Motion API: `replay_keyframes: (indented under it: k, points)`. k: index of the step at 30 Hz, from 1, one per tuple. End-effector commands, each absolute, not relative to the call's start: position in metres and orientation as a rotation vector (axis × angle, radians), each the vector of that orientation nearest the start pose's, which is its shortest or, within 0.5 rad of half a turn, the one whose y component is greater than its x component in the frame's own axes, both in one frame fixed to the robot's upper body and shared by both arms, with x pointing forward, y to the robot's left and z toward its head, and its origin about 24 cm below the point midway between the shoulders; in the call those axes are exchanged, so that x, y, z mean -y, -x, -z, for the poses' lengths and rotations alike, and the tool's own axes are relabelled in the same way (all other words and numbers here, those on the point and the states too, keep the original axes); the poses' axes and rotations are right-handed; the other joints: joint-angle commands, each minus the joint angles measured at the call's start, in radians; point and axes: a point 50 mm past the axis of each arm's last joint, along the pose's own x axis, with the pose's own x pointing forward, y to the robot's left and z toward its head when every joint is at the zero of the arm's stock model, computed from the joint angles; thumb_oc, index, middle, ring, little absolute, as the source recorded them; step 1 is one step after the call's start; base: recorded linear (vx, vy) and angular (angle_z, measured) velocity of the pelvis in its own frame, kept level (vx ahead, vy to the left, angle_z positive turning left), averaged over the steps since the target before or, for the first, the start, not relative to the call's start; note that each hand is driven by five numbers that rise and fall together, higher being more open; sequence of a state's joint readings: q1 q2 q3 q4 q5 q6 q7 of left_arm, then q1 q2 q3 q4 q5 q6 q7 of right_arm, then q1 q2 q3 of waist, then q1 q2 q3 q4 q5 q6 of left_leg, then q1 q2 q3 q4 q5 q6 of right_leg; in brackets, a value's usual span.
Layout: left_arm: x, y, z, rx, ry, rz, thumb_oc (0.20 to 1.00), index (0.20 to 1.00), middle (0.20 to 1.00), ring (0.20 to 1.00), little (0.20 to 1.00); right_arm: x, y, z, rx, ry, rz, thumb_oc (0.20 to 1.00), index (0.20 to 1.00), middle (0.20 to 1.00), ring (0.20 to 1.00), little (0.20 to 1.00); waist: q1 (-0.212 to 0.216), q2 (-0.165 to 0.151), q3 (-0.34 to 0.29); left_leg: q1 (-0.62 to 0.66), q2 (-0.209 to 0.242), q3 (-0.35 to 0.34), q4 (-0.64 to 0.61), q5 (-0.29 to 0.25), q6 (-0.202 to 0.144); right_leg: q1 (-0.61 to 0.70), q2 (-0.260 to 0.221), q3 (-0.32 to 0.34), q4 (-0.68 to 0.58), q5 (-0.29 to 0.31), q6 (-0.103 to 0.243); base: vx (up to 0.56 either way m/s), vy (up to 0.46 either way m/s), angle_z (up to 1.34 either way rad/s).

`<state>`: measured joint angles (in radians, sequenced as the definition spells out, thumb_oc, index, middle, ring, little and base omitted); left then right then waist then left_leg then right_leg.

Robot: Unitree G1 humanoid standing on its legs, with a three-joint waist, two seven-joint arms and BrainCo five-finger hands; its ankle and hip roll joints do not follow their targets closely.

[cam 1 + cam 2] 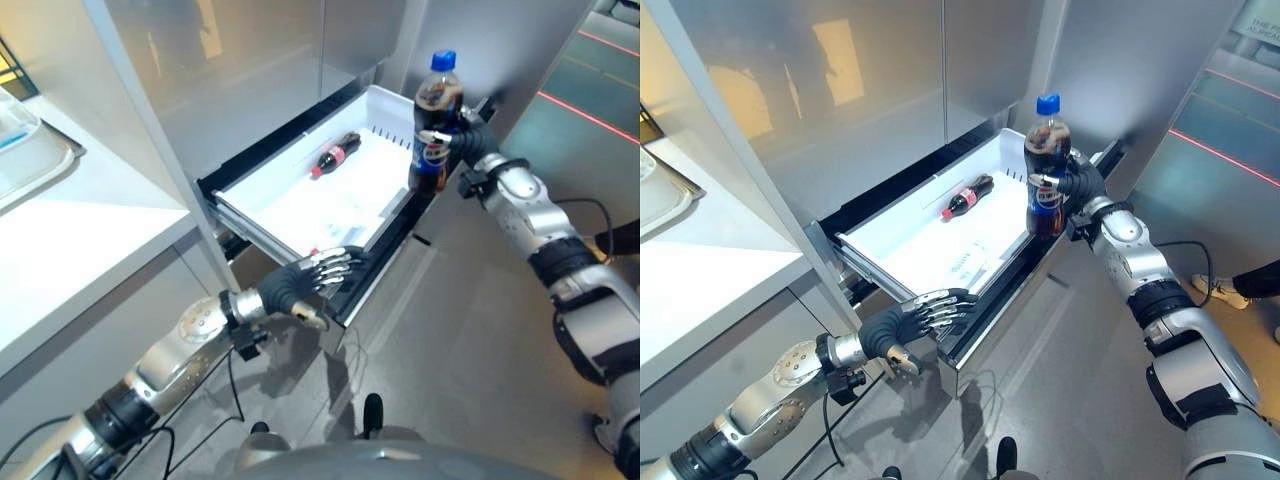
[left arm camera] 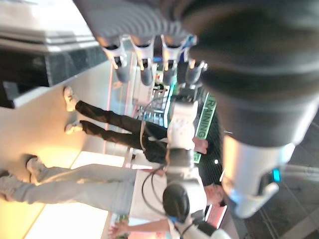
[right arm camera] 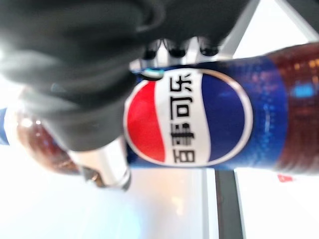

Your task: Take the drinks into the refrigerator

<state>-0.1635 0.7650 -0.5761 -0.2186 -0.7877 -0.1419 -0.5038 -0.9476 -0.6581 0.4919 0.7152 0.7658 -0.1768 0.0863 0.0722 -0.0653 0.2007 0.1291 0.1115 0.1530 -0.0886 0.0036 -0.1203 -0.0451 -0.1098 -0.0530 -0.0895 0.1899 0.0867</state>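
My right hand point(image 1: 468, 138) is shut on a large cola bottle point(image 1: 436, 125) with a blue cap and blue label, held upright over the far right corner of the pulled-out white refrigerator drawer point(image 1: 262, 180). The same bottle point(image 3: 219, 119) shows close up in the right wrist view, fingers curled round its label. A small cola bottle point(image 1: 334, 155) with a red label lies on its side inside the drawer towards the back. My left hand point(image 1: 310, 277) hovers with straight fingers above the drawer's near front edge.
A white counter point(image 1: 70, 230) with a clear tray point(image 1: 25, 150) stands at the left. The refrigerator's grey door panels point(image 1: 250, 60) rise behind the drawer. In the left wrist view, people's legs point(image 2: 89, 124) show on the floor beyond my own right arm.
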Motion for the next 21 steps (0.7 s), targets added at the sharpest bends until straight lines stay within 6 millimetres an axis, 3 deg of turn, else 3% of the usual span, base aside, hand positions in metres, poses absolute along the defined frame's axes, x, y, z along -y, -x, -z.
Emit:
replay_keyframes:
  k: [1, 3, 10, 21]
  points:
    - [-0.109, -0.222, -0.122, 0.177, 0.113, 1.181, 1.0, 1.0, 1.0, 1.0, 1.0, 0.171, -0.384, -0.327, 0.681, 0.186, -0.259, 0.2, 0.2, 0.2, 0.2, 0.2, 0.045, 0.013, 0.056, -0.059, -0.058, -0.097, 0.01, -0.009, 0.105, -0.012, 0.054, -0.064, 0.188, -0.157, 0.002, -0.07, -0.006, -0.05]
    - [-0.11, -0.219, -0.125, 0.183, 0.101, 1.19, 1.0, 1.0, 1.0, 1.0, 1.0, 0.159, -0.385, -0.332, 0.689, 0.23, -0.277, 0.2, 0.2, 0.2, 0.2, 0.2, 0.054, 0.015, 0.083, -0.089, -0.056, -0.099, 0.014, 0.003, 0.107, -0.051, 0.058, -0.063, 0.21, -0.154, -0.001, -0.08, -0.002, -0.02]
    - [-0.109, -0.216, -0.129, 0.191, 0.1, 1.2, 1.0, 1.0, 1.0, 1.0, 1.0, 0.152, -0.392, -0.331, 0.65, 0.359, -0.255, 0.2, 0.2, 0.2, 0.2, 0.2, 0.063, 0.017, 0.122, -0.156, -0.047, -0.111, 0.018, 0.03, 0.104, -0.131, 0.062, -0.065, 0.247, -0.153, -0.001, -0.04, -0.01, -0.01]
    - [-0.104, -0.212, -0.135, 0.229, 0.079, 1.221, 1.0, 1.0, 1.0, 1.0, 1.0, 0.172, -0.403, -0.305, 0.53, 0.59, -0.184, 0.2, 0.2, 0.2, 0.2, 0.2, 0.088, 0.047, 0.194, -0.226, -0.047, -0.166, 0.017, 0.06, 0.099, -0.198, 0.048, -0.112, 0.297, -0.165, -0.002, -0.02, -0.007, 0.09]
